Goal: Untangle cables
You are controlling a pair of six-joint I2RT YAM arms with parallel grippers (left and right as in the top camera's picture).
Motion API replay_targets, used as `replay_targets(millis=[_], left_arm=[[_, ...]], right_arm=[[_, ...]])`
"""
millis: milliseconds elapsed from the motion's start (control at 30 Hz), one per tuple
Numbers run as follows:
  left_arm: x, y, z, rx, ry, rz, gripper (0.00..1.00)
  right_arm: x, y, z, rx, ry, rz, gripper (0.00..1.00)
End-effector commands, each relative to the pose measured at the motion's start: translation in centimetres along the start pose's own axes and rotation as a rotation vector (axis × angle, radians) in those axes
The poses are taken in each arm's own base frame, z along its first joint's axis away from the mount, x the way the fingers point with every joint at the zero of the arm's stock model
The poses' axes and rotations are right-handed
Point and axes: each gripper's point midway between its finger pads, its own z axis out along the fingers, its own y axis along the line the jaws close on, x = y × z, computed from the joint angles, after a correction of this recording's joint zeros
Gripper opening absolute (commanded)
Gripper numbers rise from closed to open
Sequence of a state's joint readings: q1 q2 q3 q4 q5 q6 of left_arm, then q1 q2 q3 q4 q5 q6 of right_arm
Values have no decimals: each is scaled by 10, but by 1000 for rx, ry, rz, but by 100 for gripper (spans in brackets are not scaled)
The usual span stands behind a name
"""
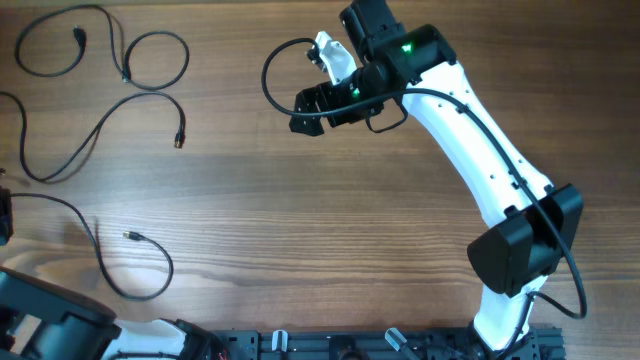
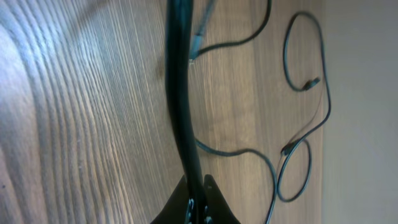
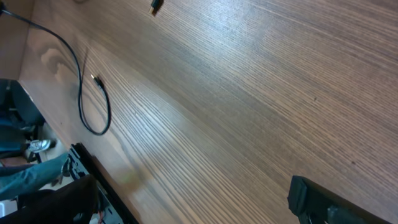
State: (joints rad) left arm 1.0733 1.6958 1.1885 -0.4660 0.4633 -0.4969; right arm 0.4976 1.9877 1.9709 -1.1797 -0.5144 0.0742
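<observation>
Several thin black cables lie on the wooden table. Loose loops (image 1: 150, 62) with a plug end (image 1: 180, 140) lie at the far left, and they also show in the left wrist view (image 2: 305, 124). Another cable (image 1: 140, 285) curves near the front left, and it also shows in the right wrist view (image 3: 93, 106). My left gripper (image 2: 196, 199) is shut on a black cable (image 2: 180, 93); overhead it barely shows at the left edge (image 1: 4, 218). A cable loop (image 1: 266, 78) lies beside my right gripper (image 1: 305, 110), which is open with both fingers (image 3: 314, 199) in view and nothing between the jaws.
The right arm (image 1: 480, 150) stretches from the front right base to the far middle. The left arm's base (image 1: 60, 325) fills the front left corner. A black rail (image 1: 400, 345) runs along the front edge.
</observation>
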Motion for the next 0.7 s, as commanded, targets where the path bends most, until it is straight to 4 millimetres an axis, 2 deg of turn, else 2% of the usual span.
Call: replay_targets(millis=[0, 133, 267, 367, 400, 433, 467, 500, 533, 667], left_arm=[[17, 12, 22, 53, 108, 47, 4], [18, 39, 36, 17, 141, -14, 4], [15, 63, 42, -4, 155, -76, 5], [15, 73, 43, -15, 162, -101, 38], [15, 74, 43, -16, 161, -103, 43], [14, 75, 43, -21, 156, -103, 52], [13, 75, 43, -20, 151, -100, 66], [12, 74, 42, -20, 152, -100, 91], [12, 73, 40, -21, 155, -104, 100], [13, 52, 24, -24, 178, -100, 99]], right_arm=[[-3, 3, -6, 9, -15, -32, 100], [-1, 3, -6, 9, -8, -28, 100], [0, 3, -6, 9, -5, -26, 100], [0, 3, -6, 9, -5, -27, 100], [0, 3, -6, 9, -4, -26, 100], [0, 3, -6, 9, -4, -26, 100], [1, 3, -6, 9, -2, -26, 100], [2, 3, -6, 9, 5, -22, 100], [4, 3, -6, 10, 9, -20, 100], [3, 3, -6, 10, 9, -32, 100]])
